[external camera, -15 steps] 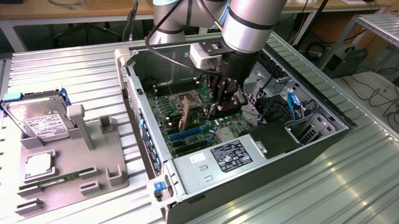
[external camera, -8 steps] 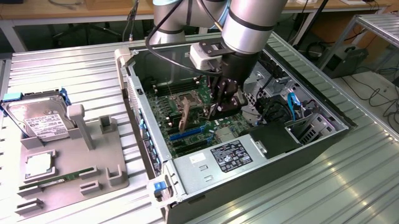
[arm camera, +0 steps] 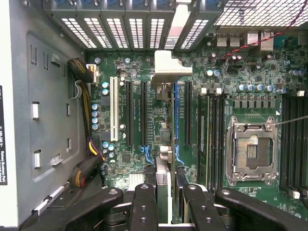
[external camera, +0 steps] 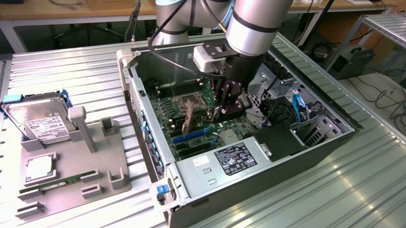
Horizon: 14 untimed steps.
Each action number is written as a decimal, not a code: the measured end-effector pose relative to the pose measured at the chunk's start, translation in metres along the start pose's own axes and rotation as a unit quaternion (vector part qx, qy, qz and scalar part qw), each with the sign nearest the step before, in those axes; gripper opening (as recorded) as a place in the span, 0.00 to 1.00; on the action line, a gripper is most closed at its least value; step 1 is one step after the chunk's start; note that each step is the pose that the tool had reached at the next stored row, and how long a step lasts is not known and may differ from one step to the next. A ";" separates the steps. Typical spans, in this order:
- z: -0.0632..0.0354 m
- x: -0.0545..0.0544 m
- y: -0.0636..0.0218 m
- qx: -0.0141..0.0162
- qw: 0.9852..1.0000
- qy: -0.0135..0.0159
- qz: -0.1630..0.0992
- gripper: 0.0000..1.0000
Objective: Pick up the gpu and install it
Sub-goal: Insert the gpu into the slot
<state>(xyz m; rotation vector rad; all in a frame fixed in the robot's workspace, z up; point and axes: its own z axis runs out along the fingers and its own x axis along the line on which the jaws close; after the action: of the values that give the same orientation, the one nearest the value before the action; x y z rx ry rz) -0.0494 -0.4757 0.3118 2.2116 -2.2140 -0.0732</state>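
The arm (external camera: 254,28) reaches steeply down from above, its silver forearm ending in a dark wrist. The gripper (external camera: 223,105) points downward, its black fingers (arm camera: 144,204) closed partway on the gpu (external camera: 188,118), gripping the card by its upper edge.

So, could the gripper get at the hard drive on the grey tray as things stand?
Probably not directly: the gripper sits inside the computer case holding the card, with the case wall between.
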 end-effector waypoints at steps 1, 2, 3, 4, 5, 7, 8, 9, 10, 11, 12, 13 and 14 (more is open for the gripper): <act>0.0002 0.000 0.0000 0.000 1.000 0.000 0.000 0.26; 0.0003 0.000 0.0000 0.000 1.000 0.000 0.000 0.26; 0.0005 0.000 0.0000 0.000 1.000 0.000 0.000 0.26; 0.0007 0.001 0.0000 0.000 1.000 0.000 0.000 0.26; 0.0008 0.001 0.0000 0.000 1.000 0.000 0.000 0.26; 0.0010 0.001 0.0000 0.000 1.000 0.000 0.000 0.26; 0.0012 0.001 0.0000 0.000 1.000 0.000 0.000 0.26; 0.0013 0.001 0.0000 0.000 1.000 0.000 0.000 0.26; 0.0019 0.001 0.0000 0.000 1.000 0.000 0.000 0.26; 0.0023 0.002 -0.0001 0.000 1.000 0.000 0.000 0.26; 0.0024 0.002 -0.0001 0.000 1.000 0.000 0.000 0.26; 0.0026 0.002 -0.0001 0.000 1.000 0.000 0.000 0.26; 0.0029 0.002 -0.0001 0.000 1.000 0.000 0.000 0.26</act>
<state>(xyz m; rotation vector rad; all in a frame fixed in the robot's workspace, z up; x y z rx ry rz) -0.0495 -0.4778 0.3088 2.2116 -2.2140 -0.0731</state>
